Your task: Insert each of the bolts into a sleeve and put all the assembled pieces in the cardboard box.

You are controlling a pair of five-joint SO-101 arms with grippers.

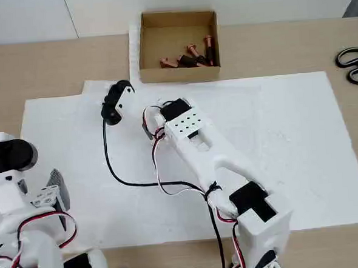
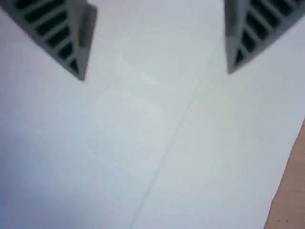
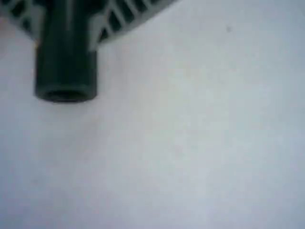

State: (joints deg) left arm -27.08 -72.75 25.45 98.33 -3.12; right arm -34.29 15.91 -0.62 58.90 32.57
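Your right gripper (image 3: 66, 21) is clamped on a black sleeve (image 3: 66, 71), which juts out past the fingers with its open end facing the camera over the white paper (image 1: 289, 139). The bore looks dark, and you cannot tell from here whether a bolt sits inside it. In the high view your right arm (image 1: 188, 130) reaches across the paper and ends just short of the box (image 1: 179, 74), on the side of its front wall. Several copper-and-black pieces (image 1: 189, 59) already lie in the box, bunched toward its front right corner.

Your left gripper (image 2: 156, 67) hangs over the paper well apart from the box, jaws spread wide with nothing between them.

No loose bolts lie on the paper, so this looks like the closing step: delivering what is probably the last piece. Check first that the sleeve carries its bolt.

If it does, the next move calls for height before reach. Raise the sleeve above the front wall, carry it past the rim, and release only once it hangs over the box floor, beside the other pieces rather than on the cardboard edge.
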